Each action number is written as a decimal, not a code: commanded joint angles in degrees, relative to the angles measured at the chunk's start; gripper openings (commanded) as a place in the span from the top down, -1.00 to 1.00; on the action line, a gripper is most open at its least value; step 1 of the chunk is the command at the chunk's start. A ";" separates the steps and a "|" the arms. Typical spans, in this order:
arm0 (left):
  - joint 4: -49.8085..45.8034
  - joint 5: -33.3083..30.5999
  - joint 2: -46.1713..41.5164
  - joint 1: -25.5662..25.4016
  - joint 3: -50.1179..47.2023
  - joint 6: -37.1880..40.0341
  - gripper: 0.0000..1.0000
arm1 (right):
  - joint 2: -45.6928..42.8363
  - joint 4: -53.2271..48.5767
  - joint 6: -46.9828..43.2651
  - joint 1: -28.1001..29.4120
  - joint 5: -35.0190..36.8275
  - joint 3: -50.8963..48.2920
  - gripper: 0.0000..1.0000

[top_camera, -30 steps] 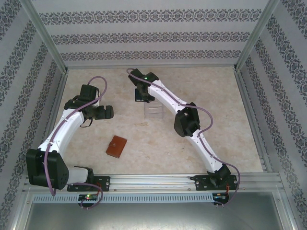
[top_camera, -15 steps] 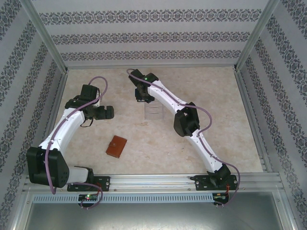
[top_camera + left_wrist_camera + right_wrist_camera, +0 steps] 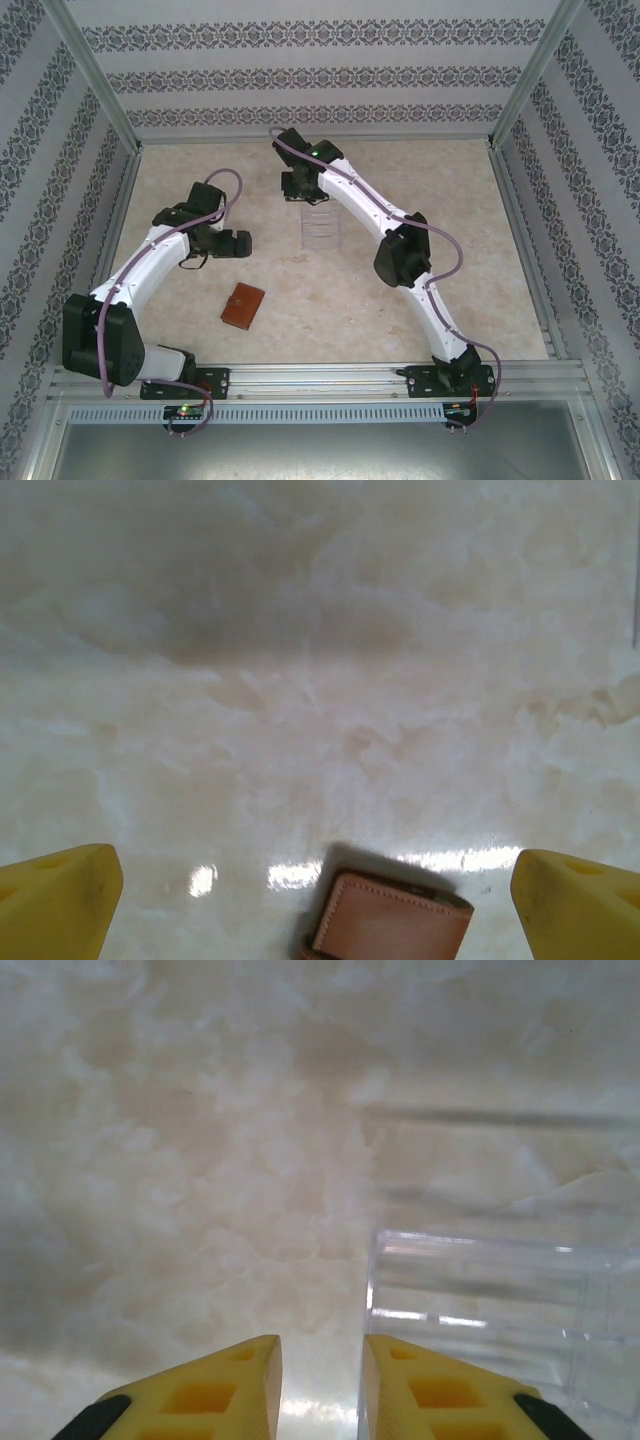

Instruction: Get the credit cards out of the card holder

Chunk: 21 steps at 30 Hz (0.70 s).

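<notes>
The card holder point(image 3: 243, 305), a reddish-brown leather wallet, lies folded shut on the table near the front left. Its stitched end point(image 3: 392, 920) sits at the bottom of the left wrist view. The credit cards are hidden. My left gripper point(image 3: 236, 243) hovers just beyond the wallet, and its yellow fingers point(image 3: 60, 895) stand wide apart with nothing between them. My right gripper point(image 3: 300, 186) is at the back middle of the table. It is partly open point(image 3: 320, 1385) and empty, with one finger point(image 3: 430, 1390) beside the edge of a clear plastic stand.
The clear plastic stand point(image 3: 322, 228) point(image 3: 500, 1300) stands in the middle of the marble-patterned table point(image 3: 470, 260). Patterned walls and metal frame posts point(image 3: 95, 80) enclose the table on three sides. A metal rail point(image 3: 320, 378) runs along the near edge.
The left arm has swung right, toward the wallet. The right gripper has opened a little and drawn back from the clear stand.
</notes>
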 commanded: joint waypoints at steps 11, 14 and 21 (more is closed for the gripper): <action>0.79 -0.01 -0.40 -9.16 -14.31 -15.28 -1.00 | -14.21 8.48 -2.92 -1.68 -7.61 -17.67 0.24; 2.50 1.91 1.38 -10.32 -15.46 -15.26 -1.00 | -15.36 8.84 -3.49 -1.89 -8.15 -19.97 0.20; 4.79 6.77 3.38 -13.29 -16.81 -15.06 -1.00 | -17.71 9.88 -3.82 -1.94 -8.13 -25.02 0.17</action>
